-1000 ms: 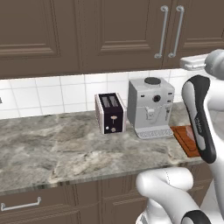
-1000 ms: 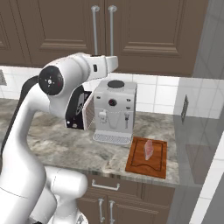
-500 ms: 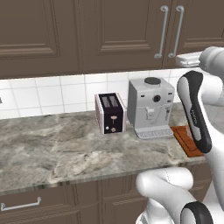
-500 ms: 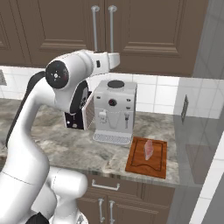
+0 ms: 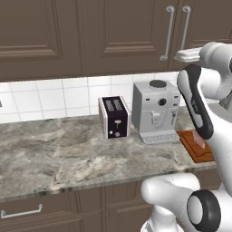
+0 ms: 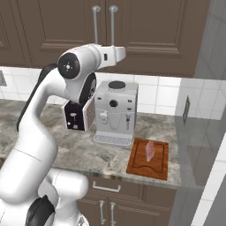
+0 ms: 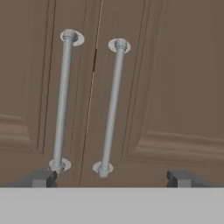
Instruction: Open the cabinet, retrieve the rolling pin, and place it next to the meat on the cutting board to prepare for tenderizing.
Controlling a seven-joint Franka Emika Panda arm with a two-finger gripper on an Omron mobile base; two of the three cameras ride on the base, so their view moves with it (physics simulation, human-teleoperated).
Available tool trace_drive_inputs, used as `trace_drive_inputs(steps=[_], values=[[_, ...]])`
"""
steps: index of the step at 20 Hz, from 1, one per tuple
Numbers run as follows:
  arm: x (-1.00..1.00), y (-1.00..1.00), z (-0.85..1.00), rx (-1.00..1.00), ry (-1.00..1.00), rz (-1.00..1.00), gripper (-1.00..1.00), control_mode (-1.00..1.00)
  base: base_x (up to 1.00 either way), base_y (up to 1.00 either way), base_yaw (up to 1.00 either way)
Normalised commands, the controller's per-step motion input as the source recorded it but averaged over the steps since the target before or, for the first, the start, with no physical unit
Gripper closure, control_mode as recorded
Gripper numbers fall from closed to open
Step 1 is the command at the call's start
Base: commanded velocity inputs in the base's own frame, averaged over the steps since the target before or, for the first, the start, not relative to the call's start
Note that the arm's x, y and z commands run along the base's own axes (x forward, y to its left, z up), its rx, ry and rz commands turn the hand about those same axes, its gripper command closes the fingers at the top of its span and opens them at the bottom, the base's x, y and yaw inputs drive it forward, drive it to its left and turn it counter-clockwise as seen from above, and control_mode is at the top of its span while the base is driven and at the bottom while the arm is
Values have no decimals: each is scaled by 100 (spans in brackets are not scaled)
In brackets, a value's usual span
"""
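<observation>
The cabinet (image 5: 127, 31) is a dark brown wall unit, and both of its doors are shut. Its two long silver handles (image 7: 62, 100) (image 7: 111, 105) stand side by side along the door seam. My gripper (image 7: 111, 179) is open wide, facing the lower ends of the handles and touching nothing. In the base views the hand (image 5: 181, 55) (image 6: 122, 52) hovers just in front of the doors (image 6: 145, 26). The cutting board (image 6: 148, 159) (image 5: 195, 147) lies on the counter right of the coffee machine, with the pale pink meat (image 6: 150, 151) (image 5: 198, 137) on it. The rolling pin is hidden.
A grey coffee machine (image 5: 156, 111) (image 6: 115, 112) and a black toaster (image 5: 115, 117) stand on the marble counter (image 5: 54, 154) under the cabinet. Low drawers with short handles (image 6: 106, 189) run below. A tall grey panel (image 6: 207, 110) borders the counter on the right.
The hand has risen a little and moved closer to the cabinet doors. The gripper stays open, and nothing on the counter has moved.
</observation>
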Motion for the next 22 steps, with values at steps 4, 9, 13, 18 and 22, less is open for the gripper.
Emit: trace_drive_inputs(steps=[4,9,13,18,22], values=[[48,-15,22,0,0,2,-100,-100,0,0,0],[63,-3,18,0,0,0,-100,-100,0,0,0],[66,0,6,0,2,0,-100,-100,0,0,0],[51,0,0,0,4,0,-100,-100,0,0,0],[32,0,0,0,3,0,100,-100,0,0,0]])
